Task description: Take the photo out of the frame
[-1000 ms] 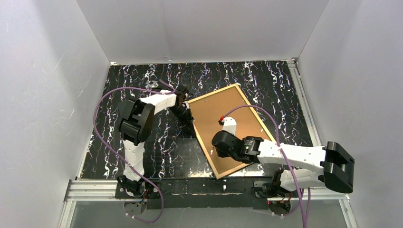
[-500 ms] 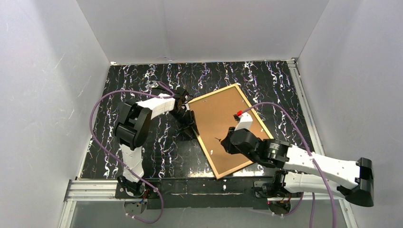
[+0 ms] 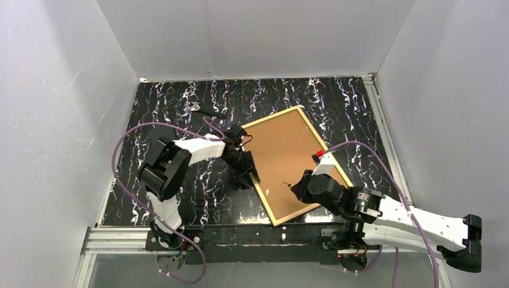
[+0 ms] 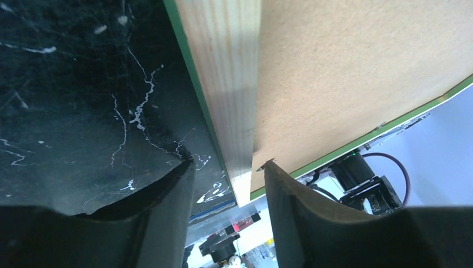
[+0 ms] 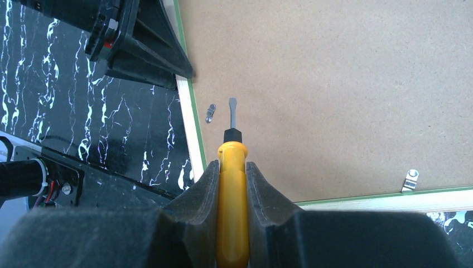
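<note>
Early: frame [image 5: 385, 199] face down, backing board [image 3: 287, 150] in place.
Right end effector [image 5: 231, 167] gripping screwdriver [image 5: 231, 152]; left end effector [image 4: 228, 167] parted astride rail.

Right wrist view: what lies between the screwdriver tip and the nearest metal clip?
Only bare brown backing board; the right wrist view shows the tip of the screwdriver beside the metal clip, not touching it.
</note>
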`<state>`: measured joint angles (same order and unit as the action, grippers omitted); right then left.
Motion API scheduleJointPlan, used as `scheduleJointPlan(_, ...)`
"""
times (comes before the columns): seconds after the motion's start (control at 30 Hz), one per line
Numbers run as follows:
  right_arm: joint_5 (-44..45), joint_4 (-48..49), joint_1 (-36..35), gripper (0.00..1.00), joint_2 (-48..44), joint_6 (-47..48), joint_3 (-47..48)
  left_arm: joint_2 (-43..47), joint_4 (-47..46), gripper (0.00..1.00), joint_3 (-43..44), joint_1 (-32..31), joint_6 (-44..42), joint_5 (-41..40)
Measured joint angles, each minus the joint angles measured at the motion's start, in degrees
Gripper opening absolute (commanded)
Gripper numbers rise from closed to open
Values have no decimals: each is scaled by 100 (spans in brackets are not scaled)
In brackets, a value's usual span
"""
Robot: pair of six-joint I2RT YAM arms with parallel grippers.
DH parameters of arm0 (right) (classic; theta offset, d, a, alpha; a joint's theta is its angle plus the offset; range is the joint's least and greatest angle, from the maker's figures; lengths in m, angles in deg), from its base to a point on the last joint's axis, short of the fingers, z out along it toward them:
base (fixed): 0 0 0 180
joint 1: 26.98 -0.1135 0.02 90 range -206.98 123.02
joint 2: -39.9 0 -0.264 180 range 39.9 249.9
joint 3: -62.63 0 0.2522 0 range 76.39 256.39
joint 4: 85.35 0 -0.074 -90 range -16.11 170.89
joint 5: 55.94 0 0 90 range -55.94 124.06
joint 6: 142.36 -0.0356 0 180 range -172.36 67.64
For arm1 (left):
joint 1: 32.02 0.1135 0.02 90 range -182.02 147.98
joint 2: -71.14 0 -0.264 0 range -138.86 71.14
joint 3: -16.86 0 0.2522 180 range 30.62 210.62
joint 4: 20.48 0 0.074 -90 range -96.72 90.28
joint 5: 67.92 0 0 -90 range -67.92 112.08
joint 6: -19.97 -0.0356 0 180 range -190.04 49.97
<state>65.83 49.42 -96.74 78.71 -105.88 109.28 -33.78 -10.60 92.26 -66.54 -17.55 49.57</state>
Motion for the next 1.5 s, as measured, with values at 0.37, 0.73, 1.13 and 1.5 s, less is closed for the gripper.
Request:
scheduleJointPlan(0.37, -103, -11, 0, 1, -109, -129, -129, 44, -153, 34, -138, -166, 245, -304)
scheduleJointPlan(0.73, -153, -11, 0, 1, -122, -166, -181, -498, 656, 1, 651, -210, -142, -352)
scheduleJointPlan(1.13, -153, -11, 0, 1, -127, -170, -195, -1814, 2586, 0, 3156, -157, -2385, -1403)
scheduleJointPlan(1.5, -216, -9, 0, 1, 57, -166, -195, -3060, 3390, 41, 5659, -105, -4498, -2310)
